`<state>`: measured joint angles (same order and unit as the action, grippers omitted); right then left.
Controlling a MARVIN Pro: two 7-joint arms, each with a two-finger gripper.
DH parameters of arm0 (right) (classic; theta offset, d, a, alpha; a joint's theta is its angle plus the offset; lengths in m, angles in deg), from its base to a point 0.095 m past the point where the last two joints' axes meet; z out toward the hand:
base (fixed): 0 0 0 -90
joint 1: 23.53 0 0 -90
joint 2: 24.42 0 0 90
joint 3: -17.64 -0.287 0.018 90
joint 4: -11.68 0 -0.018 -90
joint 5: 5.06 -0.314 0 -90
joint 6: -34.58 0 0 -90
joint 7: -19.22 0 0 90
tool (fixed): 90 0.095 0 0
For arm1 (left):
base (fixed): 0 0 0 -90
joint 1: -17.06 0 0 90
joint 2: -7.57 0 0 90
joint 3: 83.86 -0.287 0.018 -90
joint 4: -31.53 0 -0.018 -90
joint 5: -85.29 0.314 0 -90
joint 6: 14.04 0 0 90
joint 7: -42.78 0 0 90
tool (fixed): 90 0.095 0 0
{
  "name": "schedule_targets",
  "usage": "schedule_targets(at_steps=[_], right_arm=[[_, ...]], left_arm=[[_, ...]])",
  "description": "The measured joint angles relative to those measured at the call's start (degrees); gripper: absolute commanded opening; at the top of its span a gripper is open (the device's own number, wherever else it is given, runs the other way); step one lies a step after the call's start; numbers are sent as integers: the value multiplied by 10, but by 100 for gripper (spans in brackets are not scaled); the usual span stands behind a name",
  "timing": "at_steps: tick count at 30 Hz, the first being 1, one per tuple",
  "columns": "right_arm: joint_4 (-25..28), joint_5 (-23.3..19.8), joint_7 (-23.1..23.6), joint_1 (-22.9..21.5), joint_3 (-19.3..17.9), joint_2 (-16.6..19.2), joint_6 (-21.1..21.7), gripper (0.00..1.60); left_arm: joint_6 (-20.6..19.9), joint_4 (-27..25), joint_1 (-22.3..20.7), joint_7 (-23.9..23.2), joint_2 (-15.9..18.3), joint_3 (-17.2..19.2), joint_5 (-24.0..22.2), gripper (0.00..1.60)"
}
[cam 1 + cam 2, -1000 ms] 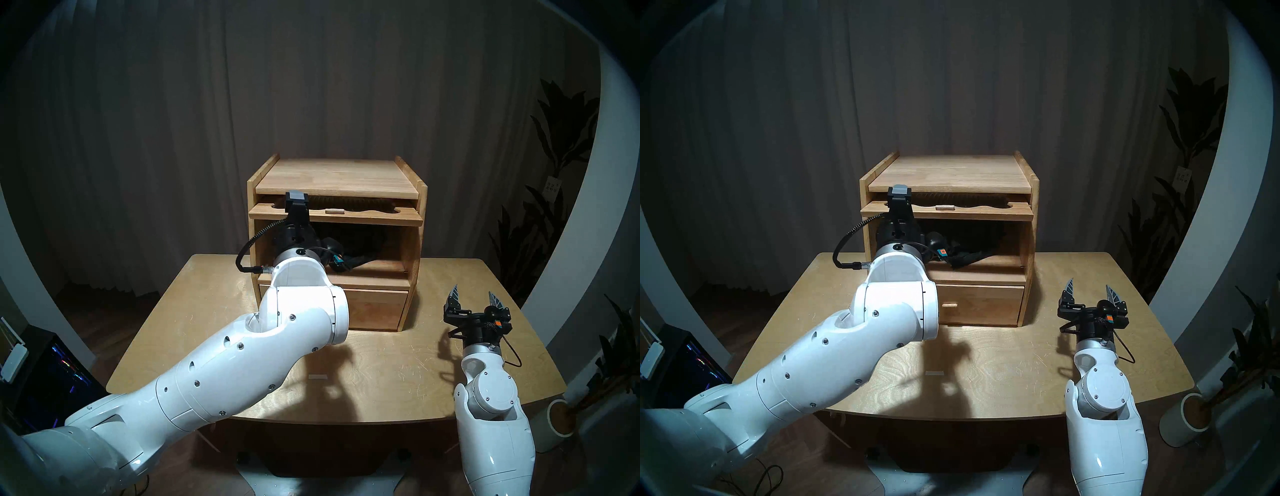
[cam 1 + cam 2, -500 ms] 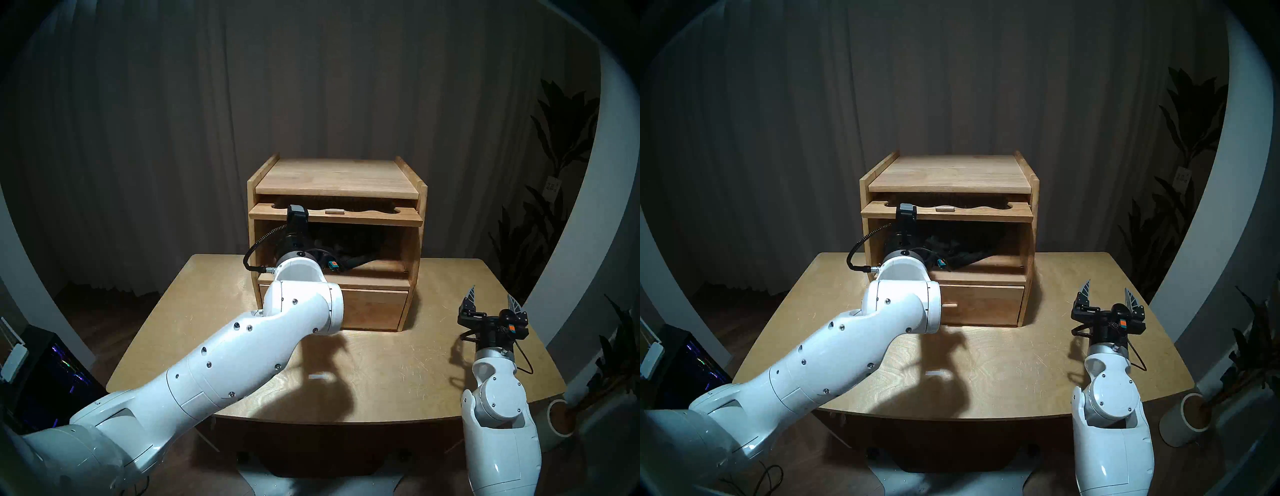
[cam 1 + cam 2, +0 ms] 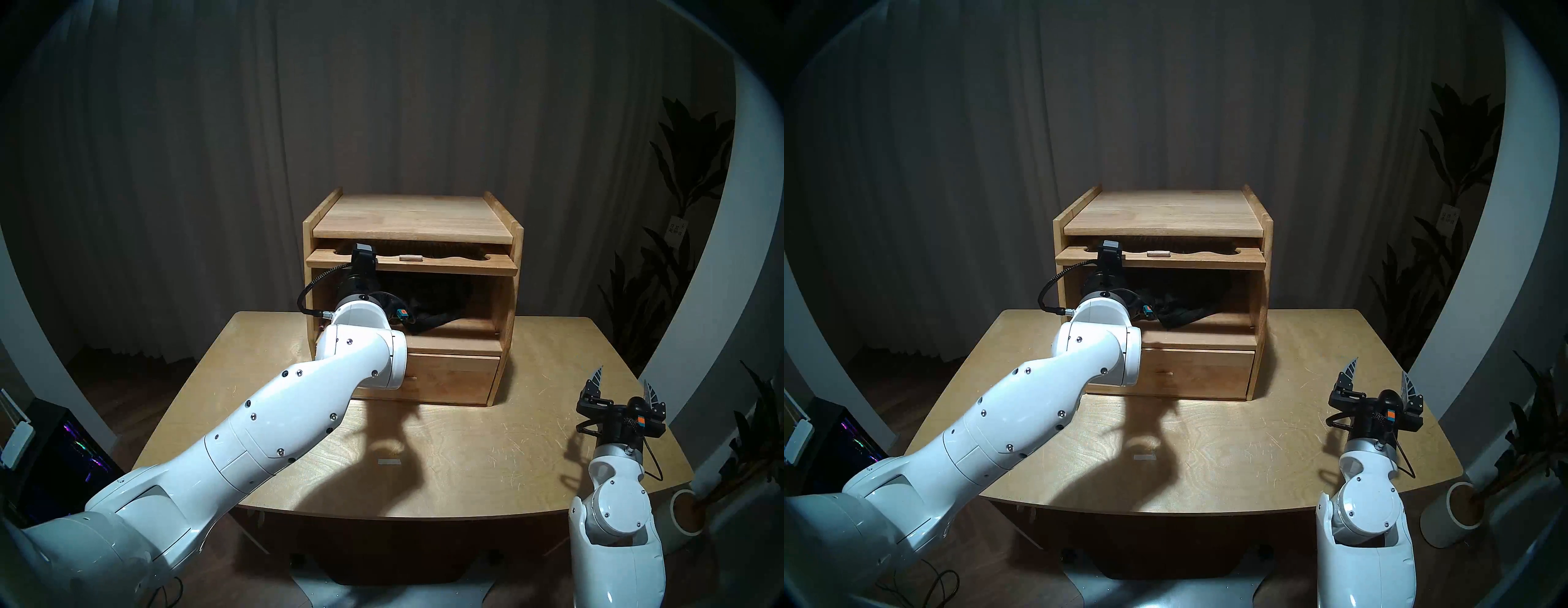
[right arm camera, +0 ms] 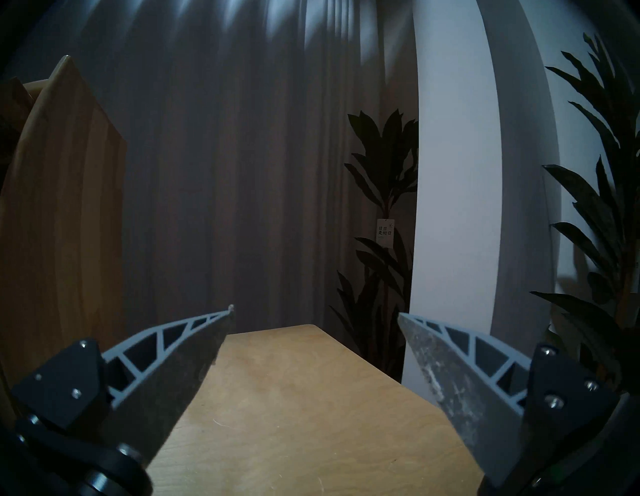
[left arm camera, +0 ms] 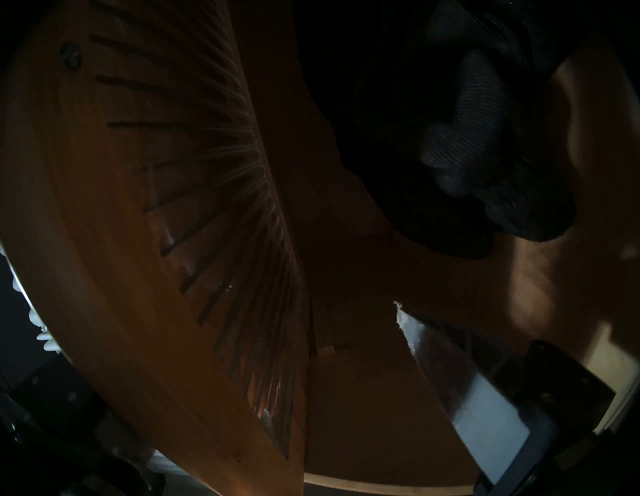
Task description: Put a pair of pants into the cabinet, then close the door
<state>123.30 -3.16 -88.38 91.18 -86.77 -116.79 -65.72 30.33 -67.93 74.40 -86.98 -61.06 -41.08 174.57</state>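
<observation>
Pants in, door not yet shut.

We see the pants [image 3: 432, 312] lying on the floor of the cabinet's [image 3: 407, 220] upper compartment, around its middle, while the door [image 3: 424, 264] sits raised flat under the top. Our left gripper [image 5: 398, 308] reaches inside with jaws apart, holding nothing; our right gripper [image 3: 623, 384] hovers spread and empty over the table's [image 3: 488, 458] right edge. Closing remains.

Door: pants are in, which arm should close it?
Left. The left tool, open, sits at the door's front edge, the slatted panel hiding one finger, so it seems to straddle it. The right tool hangs open over the table's right edge, aimed past the cabinet.
</observation>
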Motion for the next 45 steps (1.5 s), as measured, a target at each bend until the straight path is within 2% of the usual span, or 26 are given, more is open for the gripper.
schedule_targets(at_steps=[1,4,11,13,19,25,29,30,31,38,43,44,45], right_arm=[[4,5,-5,5,3,-3,0,160],[9,13,-11,11,12,-7,-1,160],[14,28,-21,19,30,-14,-1,160],[14,34,-24,18,38,-14,-1,160],[10,42,-26,12,48,-14,1,160],[-3,46,-21,-1,41,-3,8,160],[-14,52,-5,-16,17,19,24,160],[-16,53,-1,-19,12,24,26,160],[-17,55,3,-23,6,30,30,160],[-33,65,44,-52,-27,76,55,160],[-49,65,63,-64,-36,93,62,160],[-51,65,64,-65,-37,94,62,160],[-53,64,66,-67,-38,96,62,160]], left_arm=[[3,2,-1,22,-3,3,-10,0],[6,-6,-7,51,-10,11,-20,0],[-2,-43,20,64,-8,8,-38,0],[-7,-75,39,67,-7,-5,-39,0],[-32,-123,66,65,3,-27,-31,0],[-60,-136,83,61,16,-34,4,0],[-71,-120,81,64,17,-17,12,0],[-71,-117,79,64,17,-14,12,56],[-72,-114,76,63,17,-10,12,160],[-74,-121,66,48,9,-2,12,160],[-66,-118,62,34,6,-6,11,160],[-64,-116,61,33,6,-7,11,150],[-61,-112,61,32,5,-8,10,129]])
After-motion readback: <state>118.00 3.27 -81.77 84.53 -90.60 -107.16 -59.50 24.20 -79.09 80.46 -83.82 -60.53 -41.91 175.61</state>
